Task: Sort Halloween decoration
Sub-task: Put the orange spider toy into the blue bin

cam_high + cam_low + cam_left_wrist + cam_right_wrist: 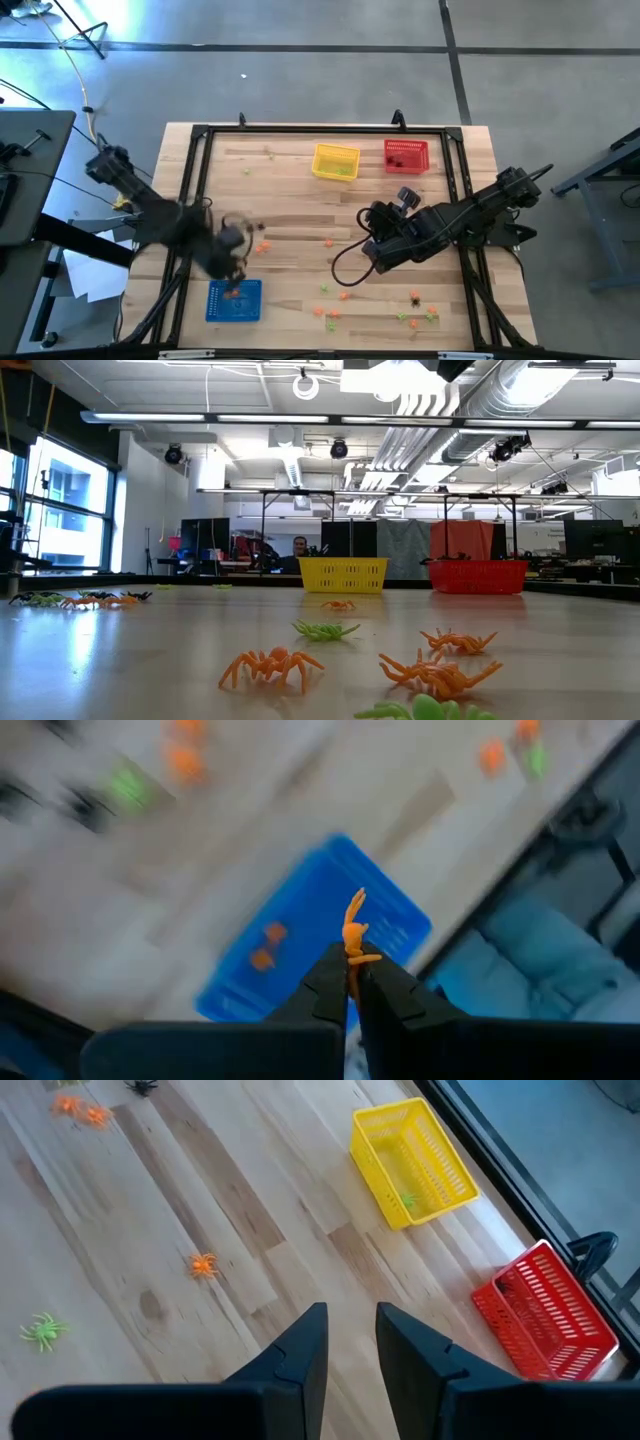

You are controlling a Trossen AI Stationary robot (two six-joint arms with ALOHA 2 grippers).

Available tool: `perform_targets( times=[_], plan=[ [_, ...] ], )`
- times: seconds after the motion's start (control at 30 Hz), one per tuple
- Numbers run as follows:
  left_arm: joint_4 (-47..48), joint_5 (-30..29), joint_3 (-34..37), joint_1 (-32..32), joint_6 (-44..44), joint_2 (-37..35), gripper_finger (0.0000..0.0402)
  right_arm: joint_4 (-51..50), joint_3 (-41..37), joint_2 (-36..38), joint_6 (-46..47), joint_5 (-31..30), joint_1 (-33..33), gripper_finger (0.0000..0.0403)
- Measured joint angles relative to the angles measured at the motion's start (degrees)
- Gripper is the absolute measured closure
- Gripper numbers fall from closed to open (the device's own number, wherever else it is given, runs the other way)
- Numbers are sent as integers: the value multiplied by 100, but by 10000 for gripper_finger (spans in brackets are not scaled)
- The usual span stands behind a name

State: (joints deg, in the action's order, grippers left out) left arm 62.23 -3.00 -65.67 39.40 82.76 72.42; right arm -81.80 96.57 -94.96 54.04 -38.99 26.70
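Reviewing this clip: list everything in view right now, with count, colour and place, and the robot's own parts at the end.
Table: one, light wood with a black frame.
Blue basket: one, near edge on the left arm's side, with orange spiders inside.
Yellow basket: one, far side, a green spider inside.
Red basket: one, far side beside the yellow one, dark items inside.
Loose spiders: many, orange, light green and black, scattered over the near half of the table.
Person: one, in the room behind the table.
Left gripper: above the blue basket, shut on an orange spider.
Right gripper: empty, over bare wood mid-table, fingers apart.
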Motion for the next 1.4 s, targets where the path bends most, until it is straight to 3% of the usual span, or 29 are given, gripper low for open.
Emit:
perform_targets(
  times=[0.17,0.3,1.07,1.4],
  plan=[
    [-564,38,0,741,637,528,401,20,0,0,22,12,11,320],
    [-664,37,0,928,711,917,401,20,0,0,56,19,8,320],
    [-690,305,0,957,-290,2523,401,20,0,0,114,279,11,320],
    [-967,229,-2,927,-783,2706,377,20,0,0,101,206,8,320]
  ],
)
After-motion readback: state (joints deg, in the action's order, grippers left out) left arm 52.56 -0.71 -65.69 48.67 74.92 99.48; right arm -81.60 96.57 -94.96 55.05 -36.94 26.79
